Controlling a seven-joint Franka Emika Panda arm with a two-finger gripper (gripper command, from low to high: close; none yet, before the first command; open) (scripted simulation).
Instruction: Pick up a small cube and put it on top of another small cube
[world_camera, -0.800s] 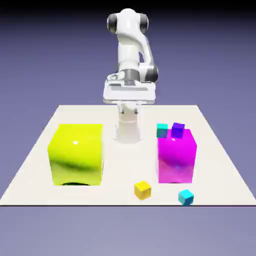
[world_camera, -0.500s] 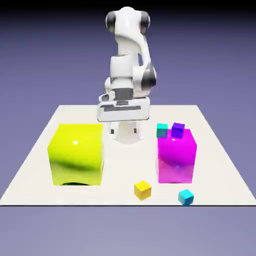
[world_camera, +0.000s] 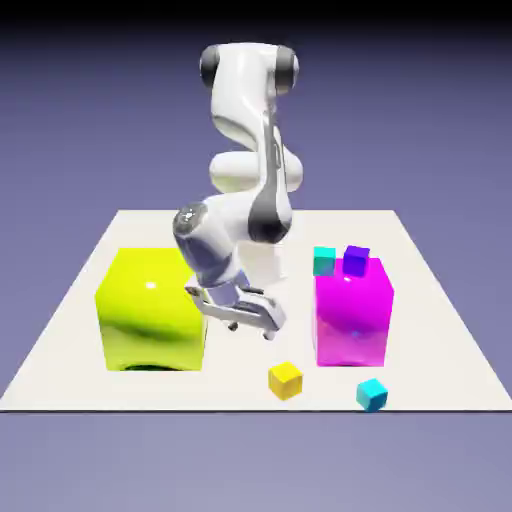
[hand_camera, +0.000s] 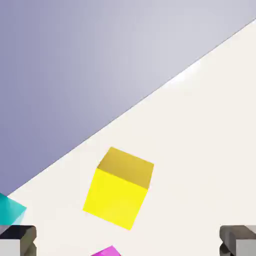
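Observation:
The small cube is bright yellow and rests on the table near the front edge, between the two big blocks. In the hand view the small cube lies ahead of the fingers, untouched. My gripper hangs tilted above the table, a little behind the cube and towards the exterior view's left of it. The gripper is open, its grey fingertips set wide apart with nothing between them. A small cyan cube sits on the table to the right of the yellow one.
A large yellow-green block stands at the exterior view's left and a large magenta block at its right. A teal cube and a purple cube show at the magenta block's far top edge. The cyan cube is near the left fingertip.
The arm has bent down and forward from high over the table's back. The hand now hangs low and tilted near the small yellow cube. No cube has moved.

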